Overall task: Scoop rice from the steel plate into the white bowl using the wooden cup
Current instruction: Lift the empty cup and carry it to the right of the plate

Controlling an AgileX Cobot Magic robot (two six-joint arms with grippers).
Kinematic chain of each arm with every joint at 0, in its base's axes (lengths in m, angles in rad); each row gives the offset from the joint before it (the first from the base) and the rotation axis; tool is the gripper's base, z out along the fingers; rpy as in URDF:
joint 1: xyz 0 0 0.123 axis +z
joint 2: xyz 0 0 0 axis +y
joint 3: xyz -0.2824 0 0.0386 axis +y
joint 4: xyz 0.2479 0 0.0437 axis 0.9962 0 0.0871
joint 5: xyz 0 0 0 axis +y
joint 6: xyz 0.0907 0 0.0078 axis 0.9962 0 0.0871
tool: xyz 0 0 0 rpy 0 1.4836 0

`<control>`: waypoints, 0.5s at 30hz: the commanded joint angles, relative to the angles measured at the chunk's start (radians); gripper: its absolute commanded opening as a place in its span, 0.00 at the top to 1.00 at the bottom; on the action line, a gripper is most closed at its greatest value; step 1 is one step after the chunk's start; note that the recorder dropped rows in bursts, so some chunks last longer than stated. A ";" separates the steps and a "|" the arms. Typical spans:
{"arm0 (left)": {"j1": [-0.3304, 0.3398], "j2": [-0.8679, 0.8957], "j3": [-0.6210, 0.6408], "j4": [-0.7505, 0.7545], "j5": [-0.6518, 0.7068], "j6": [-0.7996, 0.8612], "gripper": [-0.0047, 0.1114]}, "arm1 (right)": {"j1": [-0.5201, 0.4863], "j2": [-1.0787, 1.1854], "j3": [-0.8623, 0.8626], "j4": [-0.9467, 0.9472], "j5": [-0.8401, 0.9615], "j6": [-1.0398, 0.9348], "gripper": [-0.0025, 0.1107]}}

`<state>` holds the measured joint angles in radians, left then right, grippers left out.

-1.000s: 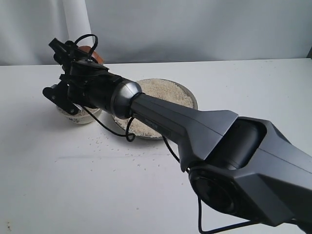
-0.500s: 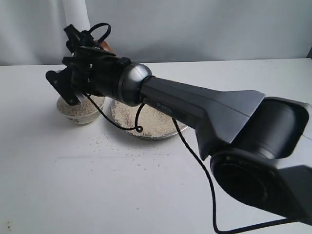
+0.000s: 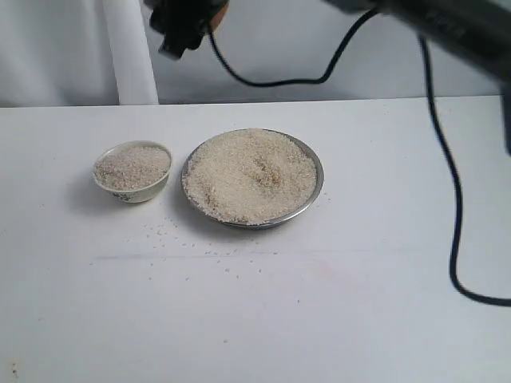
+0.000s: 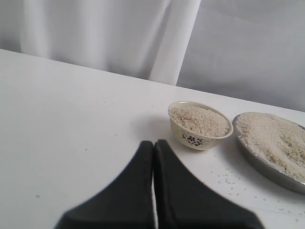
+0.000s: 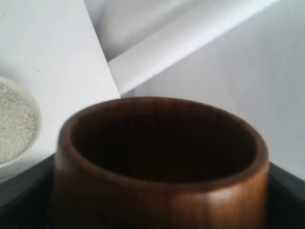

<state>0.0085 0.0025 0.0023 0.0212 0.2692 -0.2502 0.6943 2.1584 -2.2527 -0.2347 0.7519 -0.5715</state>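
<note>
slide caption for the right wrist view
wooden cup fills the frame, dark inside; white bowl of rice at the edge

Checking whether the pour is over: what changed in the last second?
The right arm lifted up and away from over the white bowl, its jaws still holding the wooden cup. The bowl, steel plate and rice stayed put.

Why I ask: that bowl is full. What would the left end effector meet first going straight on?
The left end effector would probably meet bare table, passing beside the white bowl, though depth is unclear.
</note>
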 commanded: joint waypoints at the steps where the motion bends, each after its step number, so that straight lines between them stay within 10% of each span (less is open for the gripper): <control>1: -0.006 -0.003 -0.002 -0.003 -0.003 -0.003 0.96 | -0.077 -0.060 -0.007 0.100 0.157 0.005 0.98; 15: -0.006 -0.003 -0.002 -0.003 -0.003 -0.003 0.96 | -0.198 -0.107 0.250 0.253 0.198 -0.003 0.98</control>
<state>0.0085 0.0025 0.0023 0.0212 0.2692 -0.2502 0.4998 2.0759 -2.0991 0.0000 1.0240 -0.5715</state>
